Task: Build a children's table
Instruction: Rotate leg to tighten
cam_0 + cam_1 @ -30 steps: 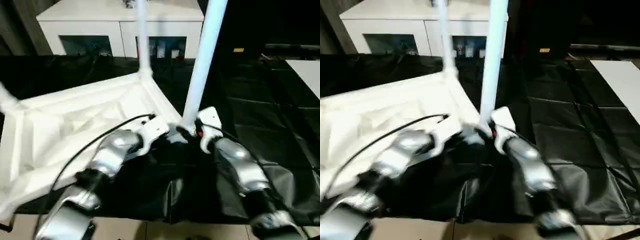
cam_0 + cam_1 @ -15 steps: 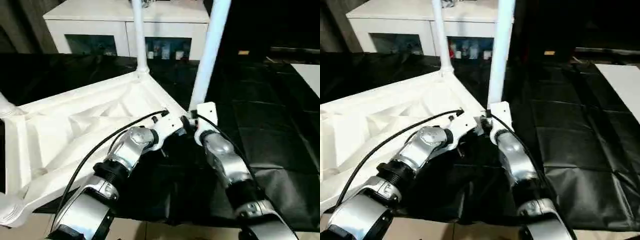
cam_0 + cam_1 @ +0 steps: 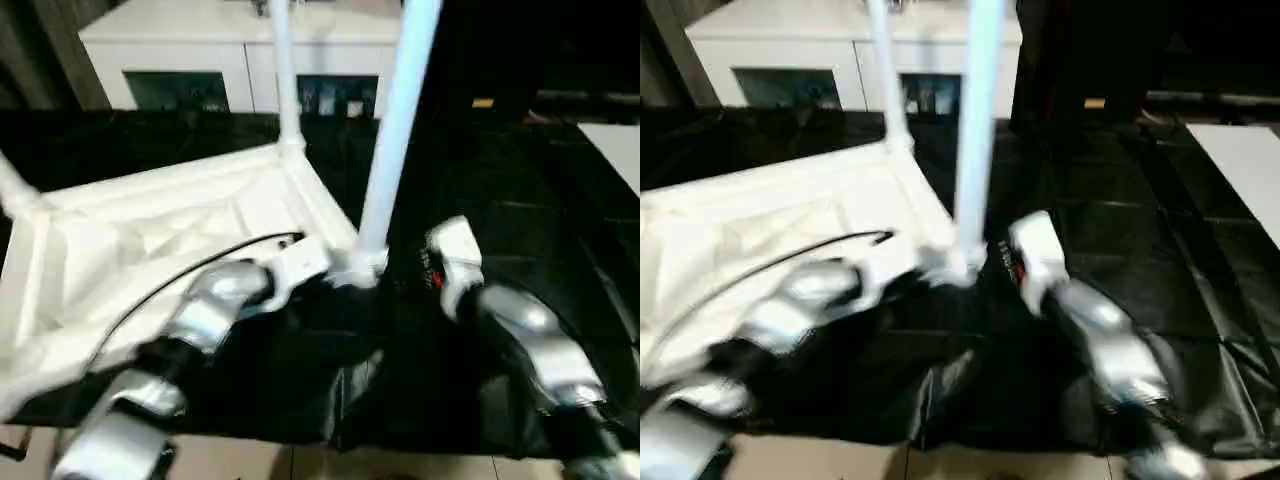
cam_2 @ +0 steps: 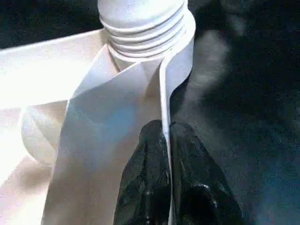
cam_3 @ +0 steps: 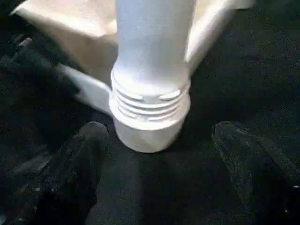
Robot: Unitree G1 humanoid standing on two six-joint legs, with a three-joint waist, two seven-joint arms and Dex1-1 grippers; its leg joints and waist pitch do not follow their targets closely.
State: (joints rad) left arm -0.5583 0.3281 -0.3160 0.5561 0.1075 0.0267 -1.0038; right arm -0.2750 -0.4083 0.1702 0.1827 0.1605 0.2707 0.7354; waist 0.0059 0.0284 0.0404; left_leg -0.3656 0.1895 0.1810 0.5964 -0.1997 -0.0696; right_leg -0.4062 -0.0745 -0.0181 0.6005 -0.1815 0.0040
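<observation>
Exposure: white table top (image 3: 150, 235) overexposed, ribs washed out; black surface (image 3: 520, 200) dim.
Blur: both forearms (image 3: 215, 295) smeared; right eye view softest.
Wrist views: leg threads (image 5: 150, 101) sharp; fingers (image 4: 150, 187) dark.

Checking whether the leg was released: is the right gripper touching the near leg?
Apart. In the right wrist view, both fingers stand wide of the leg, dark cloth showing between.

A white cabinet (image 3: 240, 45) with glass-fronted compartments stands behind a black cloth (image 3: 520, 240) with creases.
</observation>
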